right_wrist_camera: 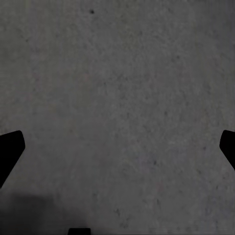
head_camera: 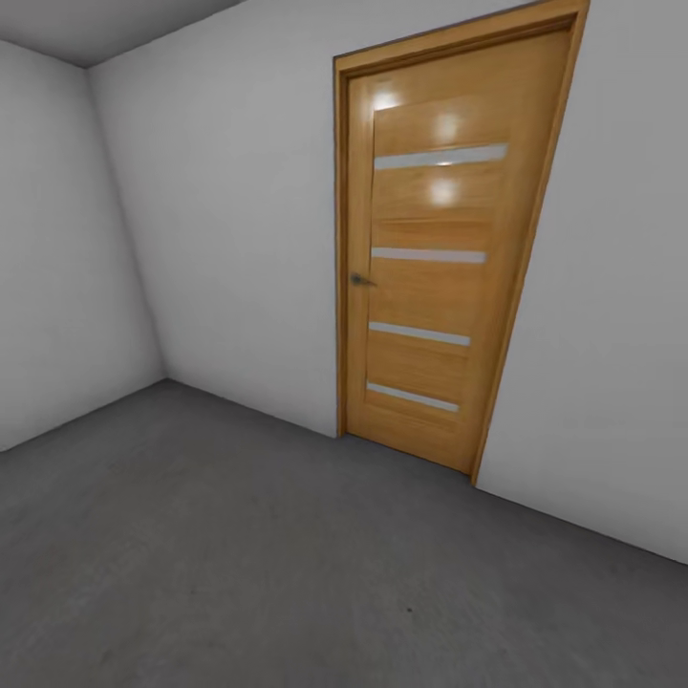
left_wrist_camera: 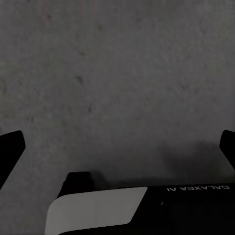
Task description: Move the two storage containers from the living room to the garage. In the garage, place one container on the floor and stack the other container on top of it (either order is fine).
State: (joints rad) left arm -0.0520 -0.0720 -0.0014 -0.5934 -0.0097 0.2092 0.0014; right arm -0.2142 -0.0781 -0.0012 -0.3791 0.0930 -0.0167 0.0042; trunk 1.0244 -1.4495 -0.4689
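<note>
While the head camera faces a corner of the garage (head_camera: 220, 239), a light wooden door (head_camera: 435, 258) with four pale horizontal strips and a dark handle (head_camera: 360, 280) stands shut in the white wall. Dark grey speckled concrete floor (head_camera: 239, 554) runs up to both walls. Left gripper (left_wrist_camera: 117, 149): fingers (left_wrist_camera: 11, 147) spread wide, nothing between them, pointing down at bare concrete. Right gripper (right_wrist_camera: 117, 149): fingers (right_wrist_camera: 11, 147) likewise spread wide and empty above the concrete. A white-and-black robot housing (left_wrist_camera: 98, 210) marked "GALAXEA" shows at the bottom of the left wrist view.
</note>
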